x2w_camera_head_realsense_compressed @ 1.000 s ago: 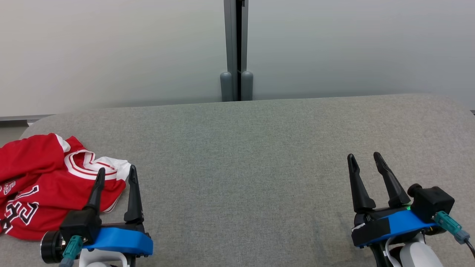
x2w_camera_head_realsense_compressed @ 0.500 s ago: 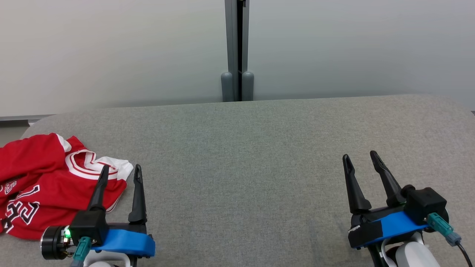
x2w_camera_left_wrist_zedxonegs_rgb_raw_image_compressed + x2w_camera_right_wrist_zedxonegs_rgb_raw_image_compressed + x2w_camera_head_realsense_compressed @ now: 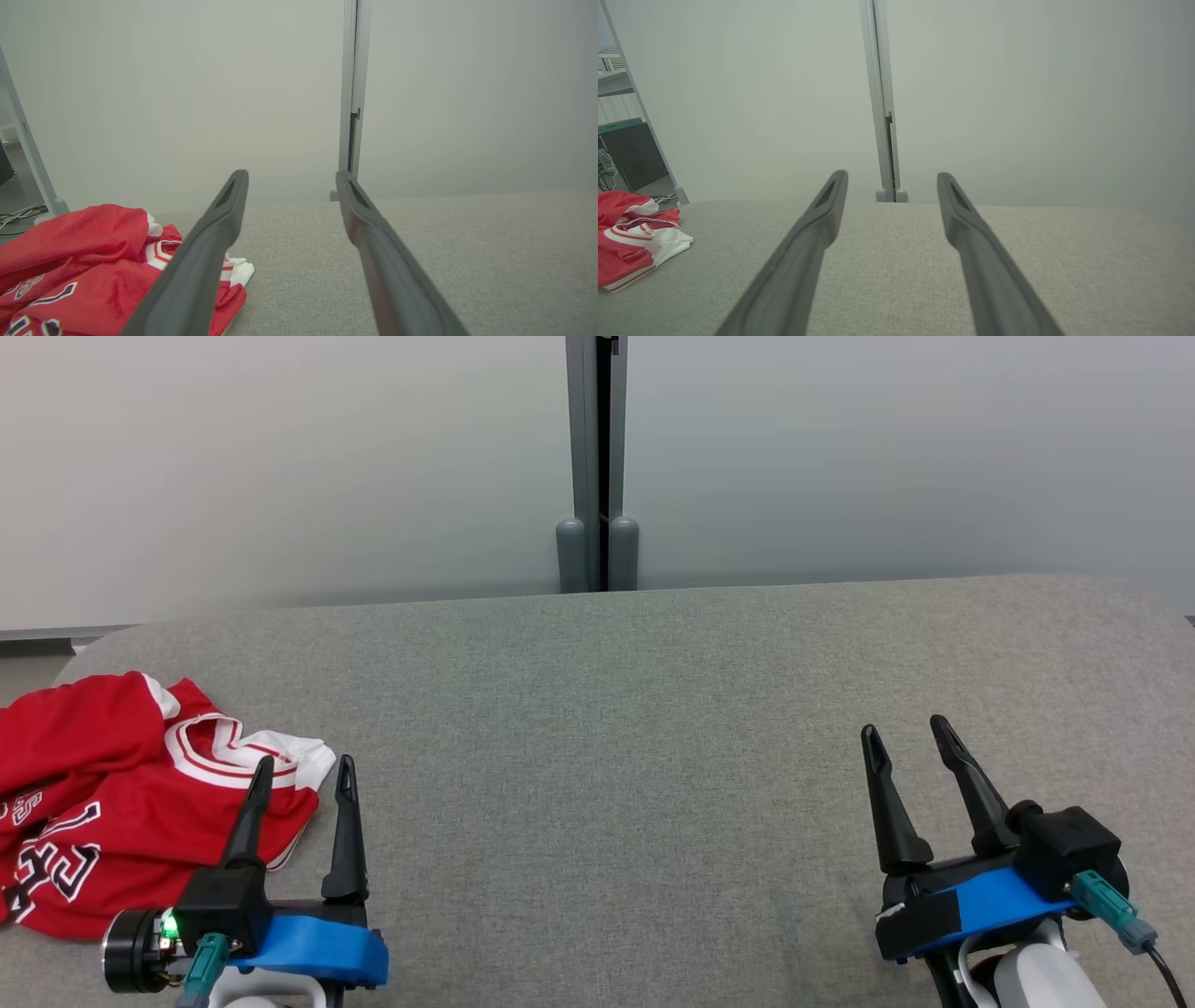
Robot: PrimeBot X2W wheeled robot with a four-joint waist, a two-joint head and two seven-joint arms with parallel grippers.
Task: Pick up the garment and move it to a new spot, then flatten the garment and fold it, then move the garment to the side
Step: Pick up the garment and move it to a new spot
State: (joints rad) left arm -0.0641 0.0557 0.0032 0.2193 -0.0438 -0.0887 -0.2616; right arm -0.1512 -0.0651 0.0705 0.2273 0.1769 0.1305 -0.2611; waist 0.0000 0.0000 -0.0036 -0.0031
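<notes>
Jaws of the left gripper (image 3: pixel 305 763) stand spread, gripping nothing, at lower left, one finger (image 3: pixel 250 812) crossing the crumpled red garment (image 3: pixel 93 775) at the left edge of the grey surface (image 3: pixel 597 728); a grey post (image 3: pixel 581 429) stands upper centre; the right gripper (image 3: pixel 904 725), lower right, has its jaws spread too

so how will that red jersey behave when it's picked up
The red jersey lies crumpled in soft folds, so it is probably floppy and will sag from a single pinch point. It looks thin, so likely light. Pushed across the grey fabric surface, it would probably bunch rather than slide.
</notes>
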